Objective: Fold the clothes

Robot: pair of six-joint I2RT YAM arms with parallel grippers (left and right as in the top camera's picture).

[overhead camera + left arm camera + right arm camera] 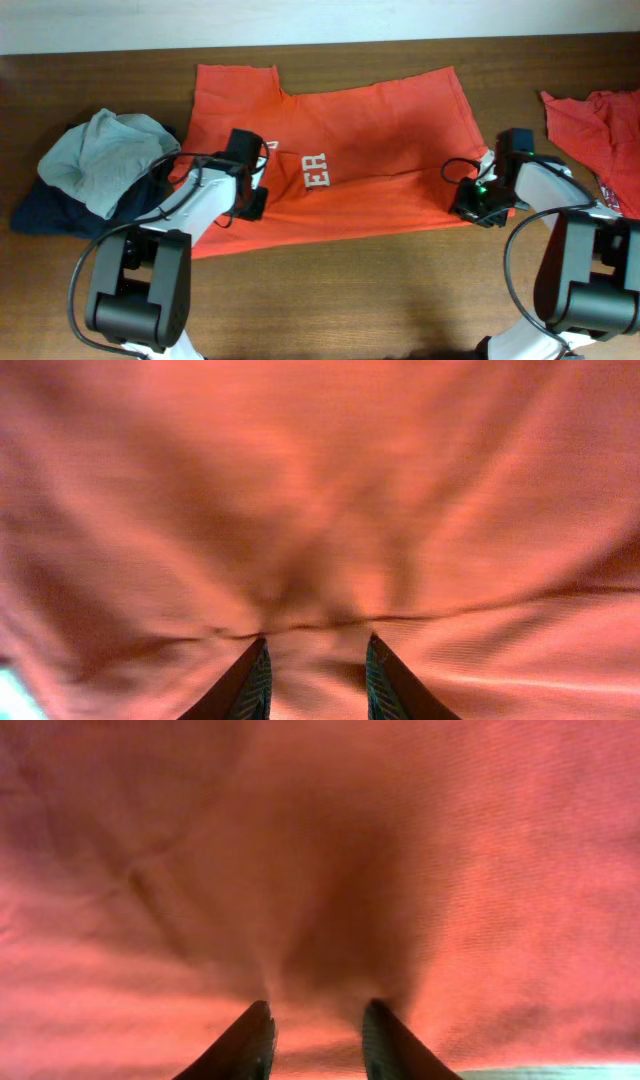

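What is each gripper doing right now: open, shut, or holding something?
Left gripper: open, jaws apart at the orange shirt, holding nothing.
Right gripper: open at the same shirt, holding nothing.

1. This looks like a robot lab or test bench rather than a home.
2. A left arm and a right arm, grey and black, stand at the near edge of the table, with loose black cables looping off them.
3. The table is plain dark wood.
4. Clothes lie on it like work material: a red shirt spread flat, a grey and navy pile on the left, and more red cloth on the right.
5. A bare pale wall runs behind the table; the rest of the room is out of view.
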